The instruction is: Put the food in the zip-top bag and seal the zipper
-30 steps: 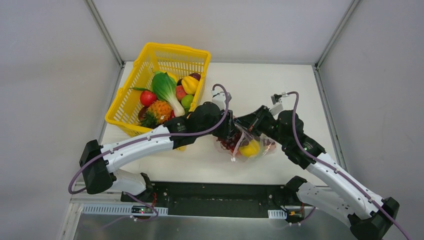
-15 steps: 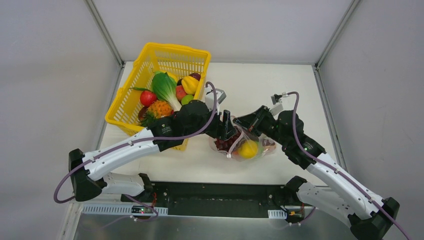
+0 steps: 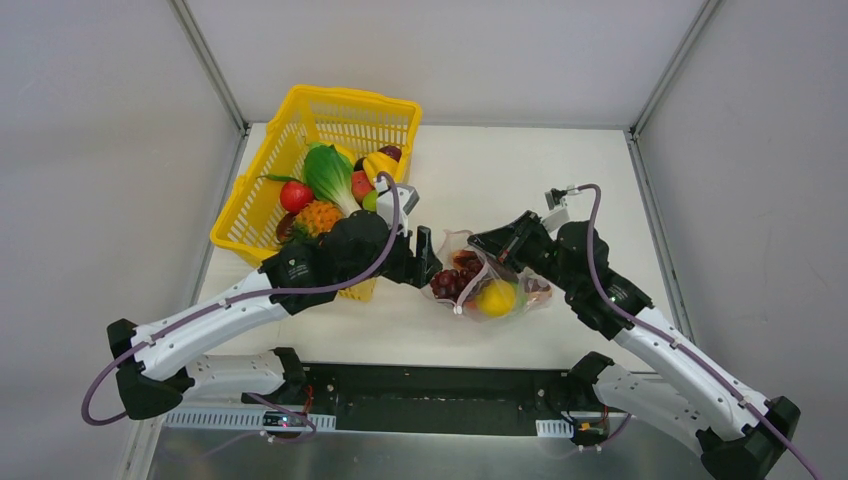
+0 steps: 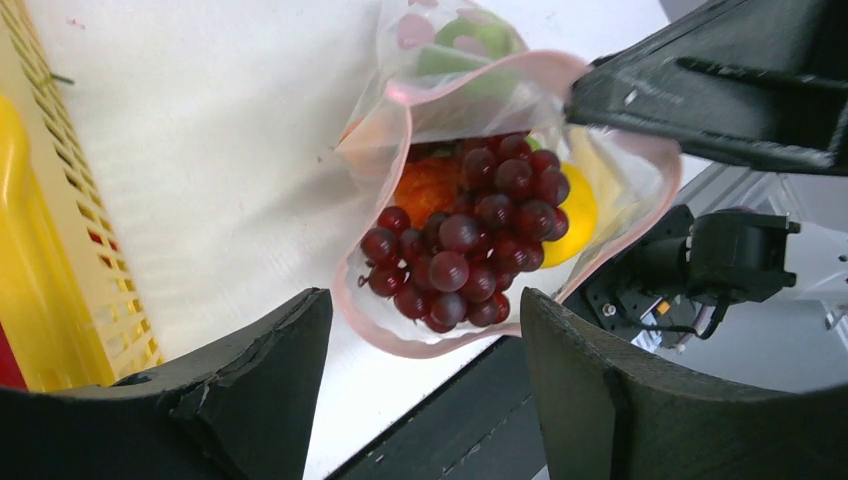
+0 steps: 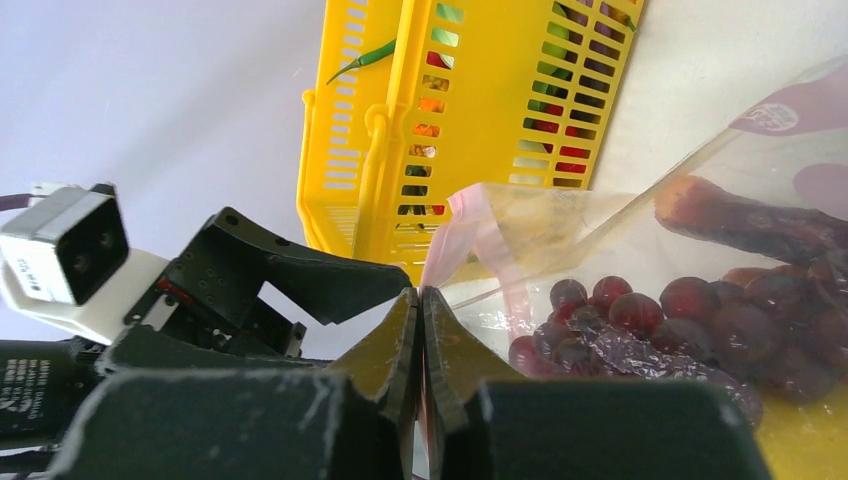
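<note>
The clear zip-top bag [image 3: 490, 290] lies at mid-table with its mouth held open. Purple grapes [image 3: 447, 282] and a yellow lemon [image 3: 497, 297] lie inside. In the left wrist view the grapes [image 4: 470, 235], the lemon [image 4: 578, 215] and an orange [image 4: 428, 187] show through the mouth, ringed by the pink zipper strip [image 4: 420, 345]. My right gripper [image 3: 497, 245] is shut on the bag's pink mouth edge [image 5: 447, 245]. My left gripper [image 3: 425, 262] is open and empty, just left of the bag's mouth.
A yellow mesh basket [image 3: 258, 215] stands at the back left with leafy greens [image 3: 328, 173], a pineapple [image 3: 315, 222], a red fruit [image 3: 295, 196] and other toy food. The table's front edge [image 3: 440, 362] runs close below the bag.
My left gripper has drawn back to the left out of the bag's mouth, now open and empty. The grapes stay in the bag. The right gripper has kept its hold.
</note>
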Robot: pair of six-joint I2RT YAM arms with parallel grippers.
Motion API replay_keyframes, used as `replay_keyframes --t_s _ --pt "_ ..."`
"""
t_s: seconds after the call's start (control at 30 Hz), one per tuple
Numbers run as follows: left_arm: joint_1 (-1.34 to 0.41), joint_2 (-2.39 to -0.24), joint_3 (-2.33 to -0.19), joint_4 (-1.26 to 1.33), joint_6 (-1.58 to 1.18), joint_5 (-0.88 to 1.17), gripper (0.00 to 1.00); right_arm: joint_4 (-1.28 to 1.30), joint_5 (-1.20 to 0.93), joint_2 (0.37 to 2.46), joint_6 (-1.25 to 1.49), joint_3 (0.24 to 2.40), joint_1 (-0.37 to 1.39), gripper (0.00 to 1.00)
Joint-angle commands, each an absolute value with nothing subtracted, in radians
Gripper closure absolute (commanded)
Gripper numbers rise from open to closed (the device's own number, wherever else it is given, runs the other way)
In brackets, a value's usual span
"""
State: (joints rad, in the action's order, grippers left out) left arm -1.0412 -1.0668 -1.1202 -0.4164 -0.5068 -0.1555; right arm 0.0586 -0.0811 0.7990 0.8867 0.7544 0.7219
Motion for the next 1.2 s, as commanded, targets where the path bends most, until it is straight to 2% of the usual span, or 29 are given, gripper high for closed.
replay_keyframes --t_s 0.0,0.47,0.63,0.7,0.77,1.0,1.1,1.17 --pt "-1.048 -1.065 -1.083 -0.441 -0.543 -0.138 0.31 -0.005 -0.057 0.766 0.896 0.791 0.721 0.95" --pt "-1.049 -1.111 -1.023 -0.414 -0.583 -0.095 0.32 0.031 -0.046 0.760 0.885 0.795 0.721 0.95" --pt "-1.048 -1.137 -1.013 -0.401 -0.599 -0.095 0.41 0.031 -0.052 0.764 0.884 0.798 0.721 0.95" --pt "-1.049 -1.146 -1.009 -0.400 -0.601 -0.112 0.51 0.031 -0.052 0.763 0.885 0.797 0.720 0.95" --pt "-1.049 -1.161 -1.011 -0.416 -0.605 -0.141 0.51 0.031 -0.055 0.762 0.886 0.797 0.721 0.95" --pt "-1.049 -1.156 -0.974 -0.401 -0.620 -0.196 0.42 0.036 -0.058 0.755 0.885 0.794 0.720 0.95" --pt "-1.050 -1.169 -0.965 -0.400 -0.618 -0.196 0.44 0.035 -0.054 0.753 0.886 0.793 0.720 0.95" --pt "-1.050 -1.191 -0.966 -0.393 -0.617 -0.174 0.49 0.035 -0.055 0.755 0.885 0.795 0.721 0.95"
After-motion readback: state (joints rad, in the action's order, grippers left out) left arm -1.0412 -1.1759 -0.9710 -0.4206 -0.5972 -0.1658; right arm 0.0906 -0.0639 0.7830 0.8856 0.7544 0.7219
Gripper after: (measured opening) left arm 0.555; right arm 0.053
